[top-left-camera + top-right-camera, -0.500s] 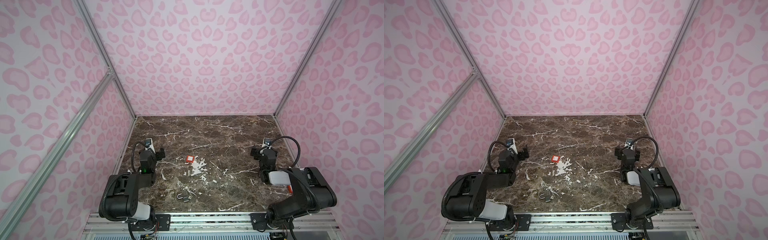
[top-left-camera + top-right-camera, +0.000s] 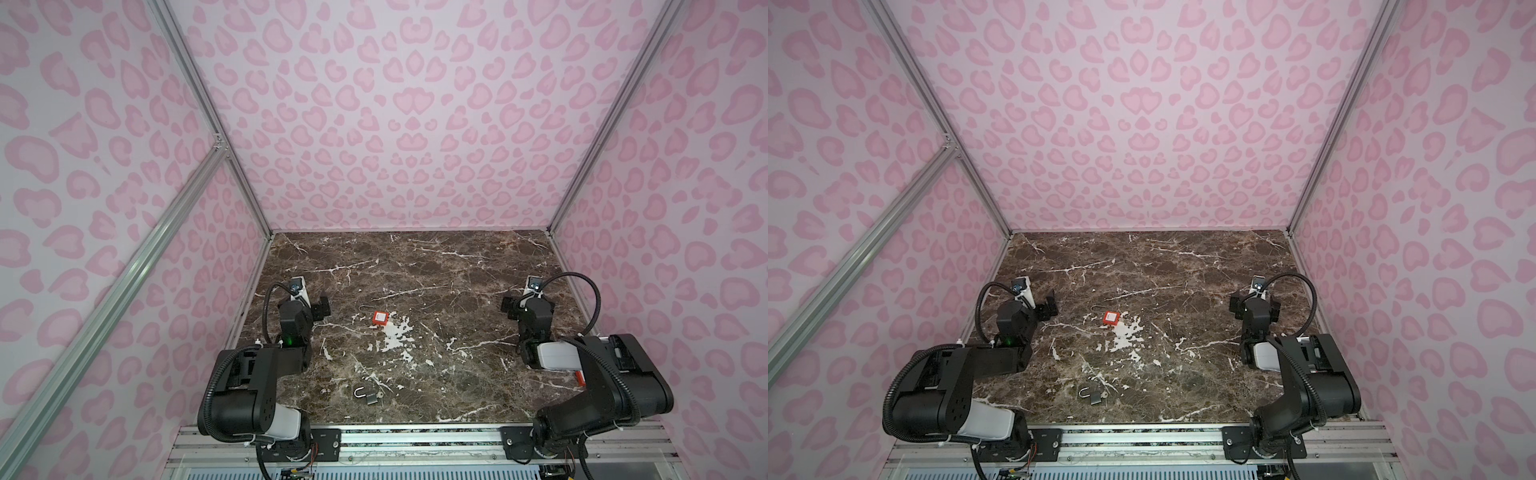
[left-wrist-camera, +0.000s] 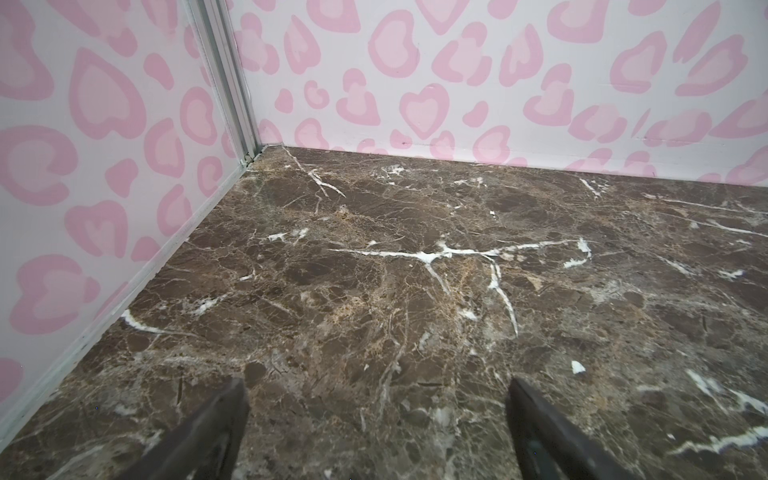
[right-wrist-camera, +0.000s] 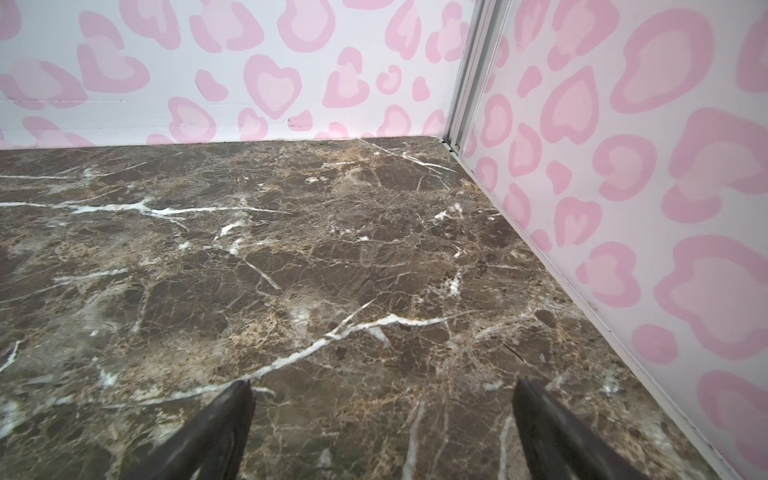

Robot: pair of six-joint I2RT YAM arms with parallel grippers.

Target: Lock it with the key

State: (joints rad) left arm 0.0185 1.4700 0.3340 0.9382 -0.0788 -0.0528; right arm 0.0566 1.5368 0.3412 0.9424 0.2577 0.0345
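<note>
Both arms are sitting parked. The left gripper (image 3: pixel 376 388) and right gripper (image 4: pixel 382 388) are spread wide and holding nothing. The padlock (image 2: pixel 367 395) is lying near the table's (image 2: pixel 457 270) front edge, well apart from the red piece (image 2: pixel 380 318) mid-table. I cannot pick out the key. You should be pinning the padlock's body first. Nothing is differing from the earlier frame.

On the table (image 2: pixel 457 266), the key (image 2: pixel 380 318) is placed near the centre; the padlock (image 2: pixel 366 395) is found at its 6 o'clock, well apart, toward the near edge.
</note>
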